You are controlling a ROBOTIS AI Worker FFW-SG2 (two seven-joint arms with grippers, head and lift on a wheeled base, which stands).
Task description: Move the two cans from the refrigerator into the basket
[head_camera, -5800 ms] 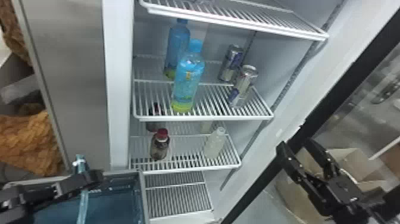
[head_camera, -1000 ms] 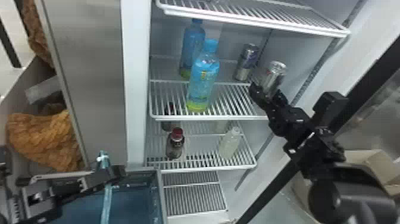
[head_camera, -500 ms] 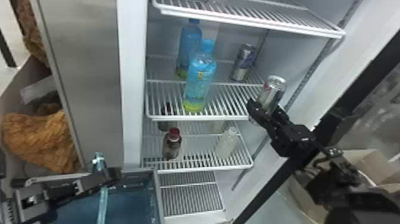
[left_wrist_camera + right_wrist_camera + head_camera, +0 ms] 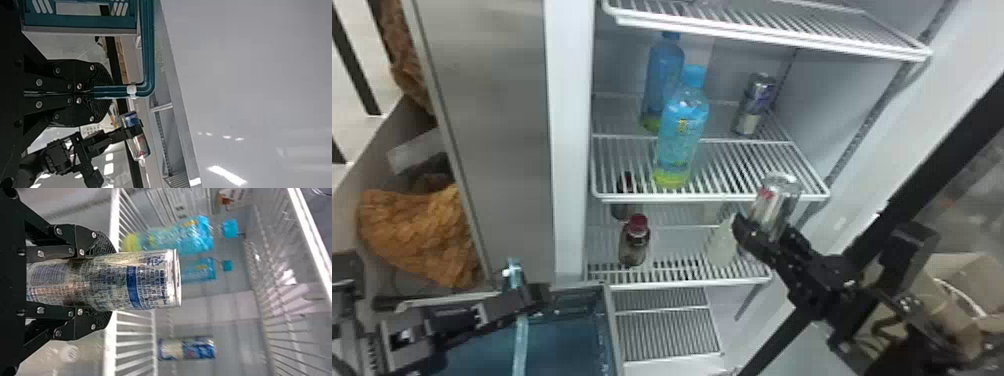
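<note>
**First removal made, delivery outstanding**

We find the jaws of the right gripper [image 4: 111, 282] narrowed on a silver can with a blue band [image 4: 135, 288], one finger on each side of its lower part. The can stands roughly upright in that grip, outside the front edge of the wire shelf [image 4: 712, 199] and apart from it.

The jaws of the left gripper [image 4: 110, 93] are closed together on the teal basket handle [image 4: 148, 51]. We place the basket [image 4: 78, 21] in front of the refrigerator [image 4: 572, 150], low on the robot's left.

Farther in, we record the second can [image 4: 754, 105] upright near the back right of the wire shelf. The front blue-capped bottle [image 4: 682, 132] and rear blue-capped bottle [image 4: 664, 72] share that shelf, to the can's left.

In our judgement the step in hand is the transfer of the first can. The next move calls for carrying it leftward and down to the basket with a steady grip, then letting go only once it is inside. We flag the basket handle as the likeliest obstruction, since a low approach could knock it. The left gripper should hold firm meanwhile. The second can would then need a deeper reach, with care taken around the bottles.
</note>
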